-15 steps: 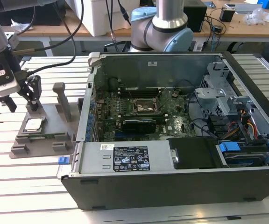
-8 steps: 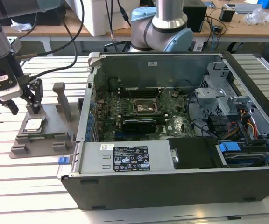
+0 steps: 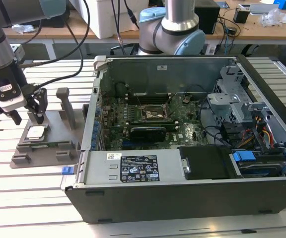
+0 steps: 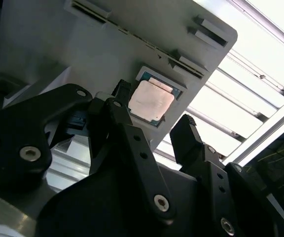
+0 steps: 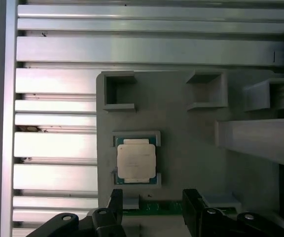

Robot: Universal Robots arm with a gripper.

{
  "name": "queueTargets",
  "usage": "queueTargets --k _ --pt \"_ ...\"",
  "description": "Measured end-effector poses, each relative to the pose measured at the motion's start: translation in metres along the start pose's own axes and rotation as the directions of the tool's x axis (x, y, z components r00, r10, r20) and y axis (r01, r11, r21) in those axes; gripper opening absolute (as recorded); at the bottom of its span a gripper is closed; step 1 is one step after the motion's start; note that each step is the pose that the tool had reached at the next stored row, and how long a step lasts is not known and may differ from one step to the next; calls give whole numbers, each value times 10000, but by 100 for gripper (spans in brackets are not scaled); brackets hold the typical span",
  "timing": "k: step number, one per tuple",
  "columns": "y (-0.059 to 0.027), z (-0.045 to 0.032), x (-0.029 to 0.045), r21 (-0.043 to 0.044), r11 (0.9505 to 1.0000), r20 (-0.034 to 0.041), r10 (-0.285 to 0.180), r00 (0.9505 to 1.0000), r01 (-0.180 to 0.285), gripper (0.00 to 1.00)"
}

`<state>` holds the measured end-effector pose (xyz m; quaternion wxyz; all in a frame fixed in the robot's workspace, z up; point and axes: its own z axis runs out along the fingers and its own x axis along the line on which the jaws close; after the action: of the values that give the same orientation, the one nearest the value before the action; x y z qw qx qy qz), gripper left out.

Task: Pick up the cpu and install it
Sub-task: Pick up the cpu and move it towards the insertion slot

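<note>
On the slatted counter (image 3: 34, 198), an open computer case (image 3: 182, 188) stands toward the exterior view's right of a grey tray (image 3: 58, 148). The gripper (image 3: 28, 119) hangs just above the tray, partly open and empty. The cpu (image 5: 136, 159) lies flat in the tray's shallow recess, metal plate up. It is nearly square, its edges parallel to the tray's, with the recess rim close all round.

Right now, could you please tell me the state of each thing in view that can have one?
gripper: open, empty, close over the holder tray, not touching the cpu.
cpu: lying flat in its recess in the tray, metal plate up, not yet picked up.
holder tray: resting flat on the slatted table.
computer case: on its side, open, motherboard exposed.
</note>
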<state>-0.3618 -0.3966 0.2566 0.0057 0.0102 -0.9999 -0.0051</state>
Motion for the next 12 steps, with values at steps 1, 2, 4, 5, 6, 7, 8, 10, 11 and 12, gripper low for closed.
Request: queueTargets --k 1,2,4,5,6,7,8,10,11,12 --pt "0 8 -1 0 10000 0 0 10000 0 60" --pt "0 20 -1 0 10000 -2 0 10000 0 60" --pt "-1 52 -2 0 10000 -3 0 10000 0 60" --pt "-1 67 -2 0 10000 -4 0 10000 0 60" --pt "-1 90 -3 0 10000 -6 0 10000 0 60" --pt "-1 104 -4 0 10000 -8 0 10000 0 60" --pt "-2 119 -5 0 10000 -8 -1 10000 1 60" --pt "-1 162 -13 -1 10000 -10 0 10000 0 60" --pt "-1 179 -22 0 10000 -12 -3 10000 3 60" --pt "0 190 -26 0 10000 -12 -3 10000 3 60"
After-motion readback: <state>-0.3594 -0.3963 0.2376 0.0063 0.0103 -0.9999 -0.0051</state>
